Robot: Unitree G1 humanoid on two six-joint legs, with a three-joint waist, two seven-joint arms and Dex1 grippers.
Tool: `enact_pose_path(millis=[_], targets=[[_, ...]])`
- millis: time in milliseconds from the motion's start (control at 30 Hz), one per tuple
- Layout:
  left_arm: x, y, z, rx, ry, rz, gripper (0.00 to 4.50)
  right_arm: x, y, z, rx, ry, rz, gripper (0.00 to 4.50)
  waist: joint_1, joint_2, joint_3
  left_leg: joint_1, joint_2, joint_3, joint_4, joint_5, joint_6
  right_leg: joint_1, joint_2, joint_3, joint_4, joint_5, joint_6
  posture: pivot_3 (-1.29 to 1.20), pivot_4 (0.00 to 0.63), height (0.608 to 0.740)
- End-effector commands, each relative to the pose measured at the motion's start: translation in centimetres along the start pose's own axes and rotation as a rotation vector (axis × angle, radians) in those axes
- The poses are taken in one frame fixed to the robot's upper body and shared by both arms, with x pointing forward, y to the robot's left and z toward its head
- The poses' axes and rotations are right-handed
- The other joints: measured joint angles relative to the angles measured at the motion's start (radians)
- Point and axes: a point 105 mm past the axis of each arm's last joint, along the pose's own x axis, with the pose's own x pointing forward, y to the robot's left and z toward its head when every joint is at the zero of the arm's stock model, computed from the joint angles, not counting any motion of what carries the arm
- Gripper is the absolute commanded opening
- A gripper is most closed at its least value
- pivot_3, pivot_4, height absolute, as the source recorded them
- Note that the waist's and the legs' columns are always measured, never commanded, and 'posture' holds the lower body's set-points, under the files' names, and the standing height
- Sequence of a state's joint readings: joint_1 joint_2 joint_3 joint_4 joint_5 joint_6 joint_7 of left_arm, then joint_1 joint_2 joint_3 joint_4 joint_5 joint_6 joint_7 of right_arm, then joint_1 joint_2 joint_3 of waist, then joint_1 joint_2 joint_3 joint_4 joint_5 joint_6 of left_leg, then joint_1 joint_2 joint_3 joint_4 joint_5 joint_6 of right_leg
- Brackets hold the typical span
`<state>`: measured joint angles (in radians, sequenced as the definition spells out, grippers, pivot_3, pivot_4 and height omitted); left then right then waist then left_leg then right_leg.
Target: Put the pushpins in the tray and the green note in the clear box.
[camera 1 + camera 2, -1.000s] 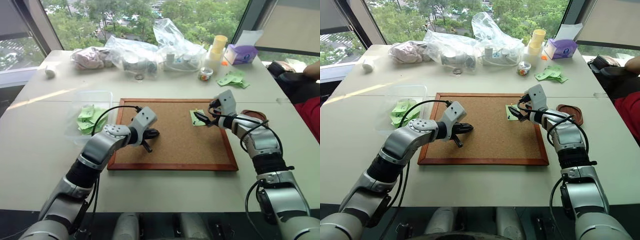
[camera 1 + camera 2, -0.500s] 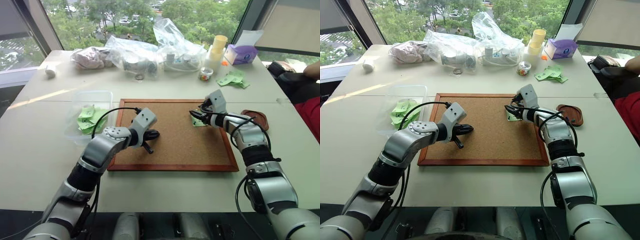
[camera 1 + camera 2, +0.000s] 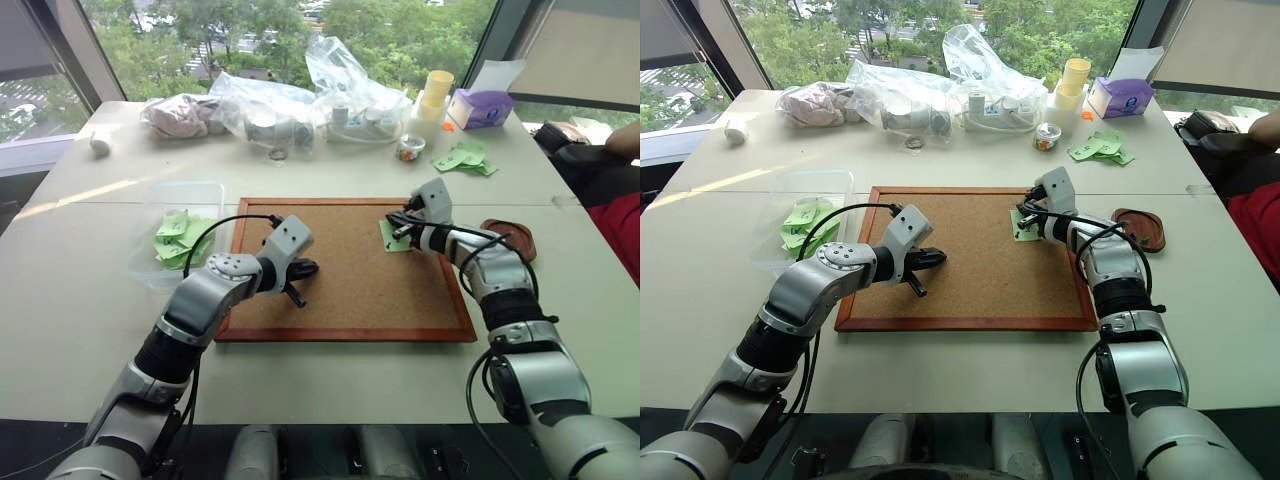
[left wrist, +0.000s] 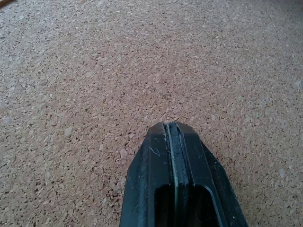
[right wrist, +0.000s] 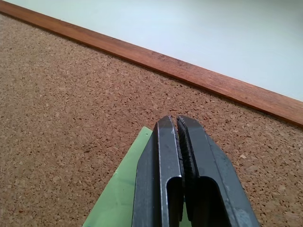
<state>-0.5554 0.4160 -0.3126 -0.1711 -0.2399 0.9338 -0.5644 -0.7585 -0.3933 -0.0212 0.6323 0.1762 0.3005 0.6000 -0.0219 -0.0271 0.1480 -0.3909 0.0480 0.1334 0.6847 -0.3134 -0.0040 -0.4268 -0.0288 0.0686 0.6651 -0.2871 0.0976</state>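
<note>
The green note [image 3: 393,236] lies on the cork board [image 3: 345,290] under the right end effector [image 3: 397,229], fingers pressed together.

Cork board [image 3: 350,275] centre bare between the two arms. Desk [image 3: 70,300] bare in front of board. Far edge crowded: plastic bags [image 3: 300,95], cups [image 3: 435,95], tissue box [image 3: 483,108].

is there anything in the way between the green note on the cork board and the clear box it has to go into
Nothing visible blocks the way. The green note lies near the cork board's right edge, under the shut right gripper. The clear box sits on the table off the board's left side. Only the shut left gripper, over the board's left part, stands near that line.
</note>
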Motion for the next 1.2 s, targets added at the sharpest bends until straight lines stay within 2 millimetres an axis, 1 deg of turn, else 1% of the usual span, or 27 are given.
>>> enact_pose_path(millis=[33, 167, 267, 333, 400, 467, 500, 567, 633, 700, 800, 967, 1033, 1067, 1167, 1200], targets=[[0.3, -0.3, -1.5, 0.044, 0.074, -0.005, 0.00, -1.0, -1.3, 4.7, -0.006, -0.208, -0.059, 0.02, 0.000, 0.001, 0.000, 0.000, 0.000, 0.000, 0.000, 0.000, 0.000, 0.000, 0.000, 0.000, 0.000, 0.000, 0.000, 0.00, 0.150, 0.738], [0.2, -0.3, -1.4, 0.050, 0.073, -0.007, 0.00, -1.1, -1.3, 5.0, -0.003, -0.236, -0.065, 0.02, -0.001, 0.002, -0.001, 0.000, 0.000, 0.000, 0.000, 0.000, 0.000, 0.000, 0.000, 0.000, 0.000, 0.000, 0.000, 0.00, 0.150, 0.738], [0.4, -0.8, -1.4, 0.038, 0.068, -0.027, 0.00, -1.3, -0.8, 4.4, -0.012, -0.222, -0.054, 0.02, -0.001, 0.003, -0.001, 0.001, 0.000, 0.000, 0.000, 0.000, 0.000, 0.000, 0.000, 0.000, 0.000, 0.000, 0.000, 0.00, 0.150, 0.738], [0.4, -1.0, -1.2, 0.040, 0.059, -0.040, 0.00, -1.9, -1.4, 4.6, -0.005, -0.235, -0.084, 0.02, -0.001, 0.003, -0.001, 0.001, 0.000, 0.000, 0.000, 0.000, 0.000, 0.000, 0.000, 0.000, 0.000, 0.000, 0.000, 0.00, 0.150, 0.738], [0.3, -1.3, -0.8, 0.044, 0.038, -0.060, 0.00, -3.5, -3.5, 5.2, 0.004, -0.258, -0.183, 0.02, 0.000, 0.003, -0.001, 0.000, 0.000, 0.000, 0.000, 0.000, 0.000, 0.000, 0.000, 0.000, 0.000, 0.000, 0.000, 0.00, 0.150, 0.738], [0.1, -1.6, -0.5, 0.056, 0.024, -0.085, 0.00, -6.0, -6.7, 4.9, -0.007, -0.235, -0.347, 0.02, 0.006, 0.004, -0.001, 0.000, 0.000, 0.000, 0.000, 0.000, 0.000, 0.000, -0.001, 0.000, 0.000, 0.000, 0.000, 0.00, 0.150, 0.738], [0.1, -1.6, -0.5, 0.069, 0.023, -0.094, 0.00, -7.1, -7.7, 4.6, -0.018, -0.222, -0.403, 0.02, 0.010, 0.004, -0.001, 0.000, -0.001, 0.000, 0.000, 0.000, 0.000, 0.000, -0.001, 0.000, 0.000, 0.000, 0.000, 0.00, 0.150, 0.738], [-0.1, -1.9, -0.6, 0.099, 0.026, -0.115, 0.00, -8.9, -9.1, 3.8, -0.019, -0.191, -0.484, 0.02, 0.007, 0.004, -0.001, 0.000, -0.001, 0.000, 0.000, 0.000, 0.000, 0.000, -0.002, 0.000, 0.000, 0.000, 0.000, 0.00, 0.150, 0.738], [-0.2, -2.0, -0.6, 0.111, 0.024, -0.128, 0.00, -10.4, -9.9, 2.5, -0.011, -0.142, -0.545, 0.02, 0.004, 0.004, -0.001, 0.000, 0.000, 0.000, -0.001, 0.000, 0.000, 0.000, -0.001, 0.000, -0.001, 0.000, 0.000, 0.00, 0.150, 0.738], [-0.2, -2.1, -0.6, 0.112, 0.020, -0.136, 0.00, -11.5, -10.3, 1.0, -0.001, -0.091, -0.577, 0.02, -0.001, 0.005, -0.002, 0.000, 0.000, 0.000, -0.001, 0.000, 0.000, 0.000, 0.000, 0.001, -0.001, 0.000, 0.000, 0.00, 0.150, 0.738], [-0.1, -2.2, -0.6, 0.124, 0.021, -0.152, 0.00, -12.3, -10.7, -0.6, 0.034, -0.039, -0.602, 0.02, -0.001, 0.008, -0.002, 0.001, 0.000, 0.001, -0.001, 0.000, -0.001, 0.000, 0.001, 0.001, 0.000, 0.000, 0.000, 0.00, 0.150, 0.738], [0.2, -2.1, -0.6, 0.138, 0.022, -0.159, 0.00, -12.6, -11.6, -2.0, 0.118, -0.019, -0.640, 0.02, 0.001, 0.009, -0.002, 0.001, 0.000, 0.001, -0.001, 0.000, -0.001, 0.000, 0.001, 0.002, 0.000, 0.000, 0.000, 0.00, 0.150, 0.738], [0.3, -2.1, -0.5, 0.141, 0.020, -0.160, 0.00, -12.5, -12.1, -2.6, 0.145, -0.008, -0.657, 0.57, 0.003, 0.009, -0.002, 0.001, 0.000, 0.001, 0.000, 0.000, -0.001, 0.000, 0.001, 0.002, 0.000, 0.000, 0.000, 0.00, 0.150, 0.738], [0.3, -2.1, -0.5, 0.143, 0.020, -0.161, 0.00, -12.4, -12.2, -2.6, 0.145, -0.011, -0.656, 0.87, 0.003, 0.009, -0.002, 0.001, -0.001, 0.001, 0.000, 0.000, -0.001, 0.001, 0.001, 0.002, 0.000, 0.000, 0.000, 0.00, 0.150, 0.738], [0.2, -2.1, -0.5, 0.146, 0.020, -0.162, 0.00, -12.2, -12.4, -2.3, 0.136, -0.016, -0.660, 2.45, 0.003, 0.009, -0.002, 0.001, -0.001, 0.000, 0.000, 0.000, -0.001, 0.001, 0.001, 0.002, -0.001, 0.000, 0.000, 0.00, 0.150, 0.738], [0.2, -2.1, -0.5, 0.146, 0.020, -0.162, 0.00, -12.2, -12.4, -2.3, 0.135, -0.016, -0.660, 2.87, 0.003, 0.009, -0.002, 0.001, -0.001, 0.000, 0.000, 0.000, -0.001, 0.001, 0.001, 0.002, 0.000, 0.000, 0.000, 0.00, 0.150, 0.738]])
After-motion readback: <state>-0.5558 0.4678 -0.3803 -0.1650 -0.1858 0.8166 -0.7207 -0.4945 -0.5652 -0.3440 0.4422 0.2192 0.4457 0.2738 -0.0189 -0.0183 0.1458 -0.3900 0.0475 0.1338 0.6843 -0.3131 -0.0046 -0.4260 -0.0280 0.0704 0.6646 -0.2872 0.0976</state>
